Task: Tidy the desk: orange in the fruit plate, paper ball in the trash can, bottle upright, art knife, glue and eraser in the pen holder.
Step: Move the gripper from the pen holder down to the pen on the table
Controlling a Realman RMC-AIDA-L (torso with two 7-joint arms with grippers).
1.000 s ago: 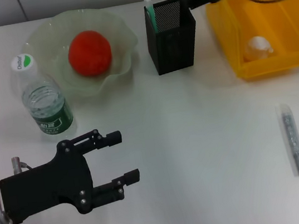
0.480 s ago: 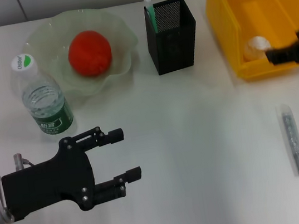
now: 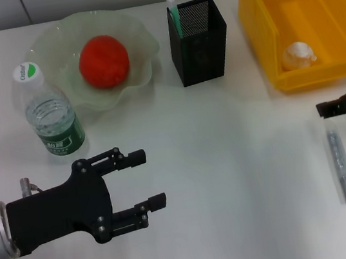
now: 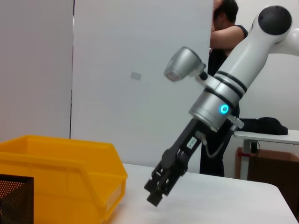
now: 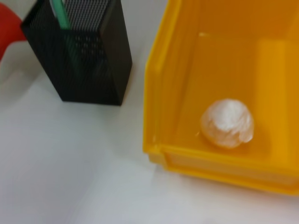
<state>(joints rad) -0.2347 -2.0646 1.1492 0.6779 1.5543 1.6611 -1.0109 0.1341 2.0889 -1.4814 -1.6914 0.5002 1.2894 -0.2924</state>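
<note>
Nearest the near-left corner of the desk (image 3: 230,160), the left gripper (image 3: 148,179) is seen hovering with its fingers spread apart and nothing between them; it appears idle. Just behind it, the bottle (image 3: 50,115) stands upright, and beside the bottle the fruit plate (image 3: 50,47) holds the orange (image 3: 103,61). Right of the plate, the pen holder (image 3: 198,40) carries the art knife (image 3: 175,20), whose mint-green body rises from one corner of the mesh. Further right, the trash can (image 3: 265,50) contains the paper ball (image 3: 297,55). The eraser cannot be seen in any view.

Well in front of the trash can, the glue (image 3: 339,165) lies flat on the desk, a thin grey stick with a clear upper part, its long axis running toward and away from the robot. The right gripper (image 3: 320,109) hangs between the trash can and the glue, just behind the stick's far end; its fingers are apart.

The glue step is judged to be in hand. A descent over the stick's middle would be called for, with the fingers set across its narrow width.
</note>
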